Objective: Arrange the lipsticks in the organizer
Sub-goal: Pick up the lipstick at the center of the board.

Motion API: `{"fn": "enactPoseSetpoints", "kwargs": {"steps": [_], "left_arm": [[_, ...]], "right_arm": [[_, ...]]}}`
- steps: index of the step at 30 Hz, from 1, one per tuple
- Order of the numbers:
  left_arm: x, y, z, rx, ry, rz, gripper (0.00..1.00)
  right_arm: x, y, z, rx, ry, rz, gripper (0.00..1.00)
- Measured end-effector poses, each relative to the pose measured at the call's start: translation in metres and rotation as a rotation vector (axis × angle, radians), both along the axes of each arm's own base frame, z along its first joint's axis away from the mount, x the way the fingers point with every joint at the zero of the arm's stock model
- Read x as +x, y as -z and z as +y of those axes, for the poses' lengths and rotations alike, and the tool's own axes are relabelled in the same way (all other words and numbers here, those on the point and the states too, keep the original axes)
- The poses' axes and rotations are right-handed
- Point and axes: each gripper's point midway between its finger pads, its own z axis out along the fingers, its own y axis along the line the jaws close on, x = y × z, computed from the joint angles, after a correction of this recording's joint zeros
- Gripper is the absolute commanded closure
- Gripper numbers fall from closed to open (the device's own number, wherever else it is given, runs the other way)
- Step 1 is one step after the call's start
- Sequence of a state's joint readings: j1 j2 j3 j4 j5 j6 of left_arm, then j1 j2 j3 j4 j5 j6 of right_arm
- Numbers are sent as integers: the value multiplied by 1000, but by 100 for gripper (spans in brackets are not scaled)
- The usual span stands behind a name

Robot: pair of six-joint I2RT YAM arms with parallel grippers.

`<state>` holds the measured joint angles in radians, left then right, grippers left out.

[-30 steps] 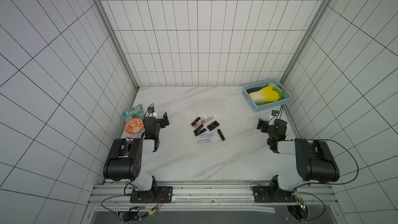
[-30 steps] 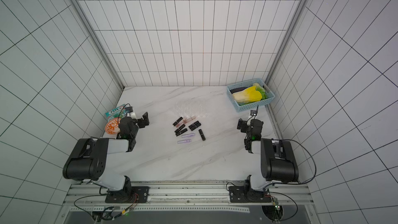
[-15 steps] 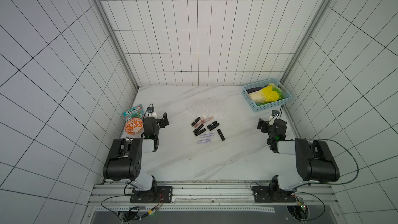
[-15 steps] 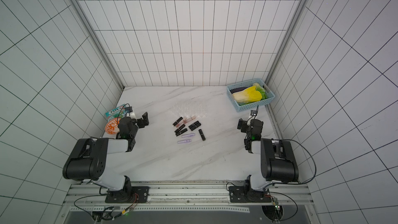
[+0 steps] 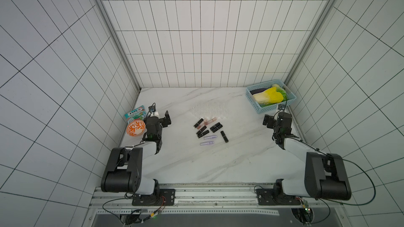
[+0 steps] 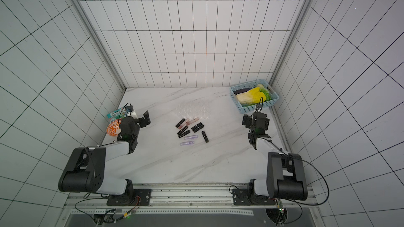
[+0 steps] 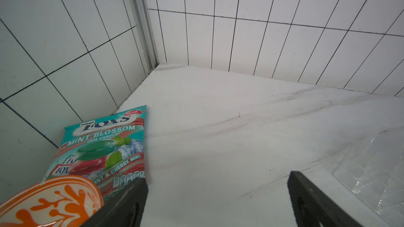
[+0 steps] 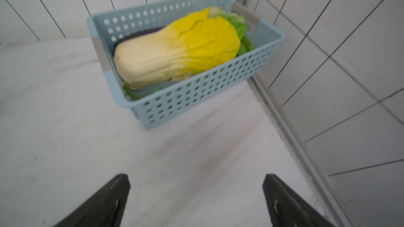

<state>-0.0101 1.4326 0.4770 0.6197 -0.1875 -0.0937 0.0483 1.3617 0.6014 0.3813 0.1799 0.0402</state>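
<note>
Top views, lipsticks lying flat, long axes mostly diagonal, near organizer

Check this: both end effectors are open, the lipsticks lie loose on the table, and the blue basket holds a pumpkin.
One error: the blue basket holds a cabbage, not a pumpkin, as the right wrist view shows. The left end effector and right end effector are open, and the lipsticks lie loose on the table.

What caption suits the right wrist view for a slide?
Right gripper, jaws open, over the marble table, facing a blue basket holding a cabbage.
</note>
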Motion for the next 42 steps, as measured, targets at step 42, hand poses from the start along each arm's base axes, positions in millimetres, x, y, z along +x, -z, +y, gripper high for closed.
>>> {"fn": "enactPoseSetpoints", "kwargs": {"steps": [42], "left_arm": [[-53,-85,-181,-342,700,97,11]], "right_arm": [[-124,43,246,47,-706,732,26]]}}
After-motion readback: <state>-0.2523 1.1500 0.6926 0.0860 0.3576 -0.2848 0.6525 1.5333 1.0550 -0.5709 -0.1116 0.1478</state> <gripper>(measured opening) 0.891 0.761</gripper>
